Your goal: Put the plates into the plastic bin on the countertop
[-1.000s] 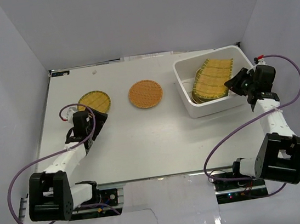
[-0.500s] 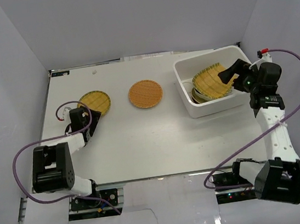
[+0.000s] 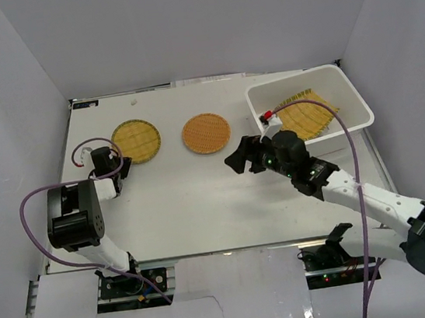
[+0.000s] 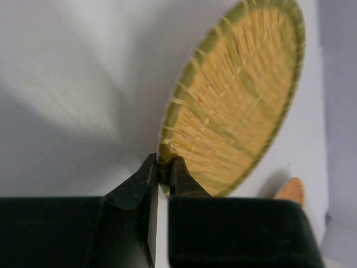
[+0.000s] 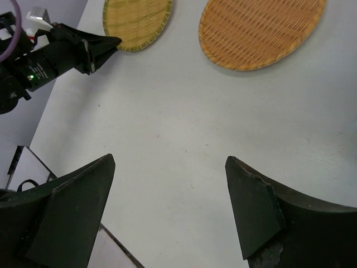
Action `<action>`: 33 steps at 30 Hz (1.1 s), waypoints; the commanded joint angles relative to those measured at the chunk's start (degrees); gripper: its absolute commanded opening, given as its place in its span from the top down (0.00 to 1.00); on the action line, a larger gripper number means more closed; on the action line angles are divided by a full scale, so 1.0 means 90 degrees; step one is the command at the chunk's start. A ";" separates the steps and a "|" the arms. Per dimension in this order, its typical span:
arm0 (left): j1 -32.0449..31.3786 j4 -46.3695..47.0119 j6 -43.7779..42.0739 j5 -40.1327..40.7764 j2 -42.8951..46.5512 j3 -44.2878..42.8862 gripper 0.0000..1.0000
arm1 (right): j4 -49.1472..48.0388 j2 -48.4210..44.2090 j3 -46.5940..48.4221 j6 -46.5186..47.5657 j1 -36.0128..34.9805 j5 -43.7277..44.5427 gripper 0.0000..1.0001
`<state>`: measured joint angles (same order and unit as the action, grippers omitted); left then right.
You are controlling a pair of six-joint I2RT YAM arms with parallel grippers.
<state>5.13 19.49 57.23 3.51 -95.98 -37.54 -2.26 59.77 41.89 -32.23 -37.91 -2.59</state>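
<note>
Seemingly light and stiff, the woven plate (image 4: 240,100) farthest from the plastic bin (image 3: 296,76) is clamped at its rim by the left gripper (image 4: 163,167).

Grey walls (image 3: 179,22) are being seen on three sides, and a pale rail (image 3: 234,260) is being shown along the near edge.

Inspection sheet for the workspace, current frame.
Surface: white countertop, flat, no spills seen.
Job's things: yellow woven plate and orange woven plate on the countertop; ribbed yellow plate inside the plastic bin.
Clutter: nothing seen.
Grippers: left gripper jaws shut on the yellow woven plate's rim; right gripper jaws open, empty, above bare countertop.
Cables: purple cables loop off both arms; the right one arcs over the bin.
Surroundings: grey walls on three sides.
</note>
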 commanded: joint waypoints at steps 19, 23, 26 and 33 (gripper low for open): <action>0.0114 -0.0786 -0.0158 -0.1550 0.3926 0.0267 1.00 | -0.3352 0.4676 0.0393 -0.5275 -0.1169 0.4458 0.22; -0.0091 -0.0525 0.0115 -0.2244 0.3635 0.0070 1.00 | -0.3108 0.5428 0.0999 -0.5745 -0.1169 0.4535 0.24; -0.0140 -0.0553 0.0096 -0.2499 0.3449 -0.0396 1.00 | -0.3146 0.5391 0.1029 -0.5659 -0.1285 0.4895 0.28; -0.0140 -0.0397 0.0135 -0.3036 0.3175 -0.1394 1.00 | -0.1782 0.5117 0.2034 -0.4212 -0.1705 0.5786 0.28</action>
<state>3.88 11.55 57.63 -20.01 -69.47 -45.04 -23.03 108.40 55.05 -74.19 -51.75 42.61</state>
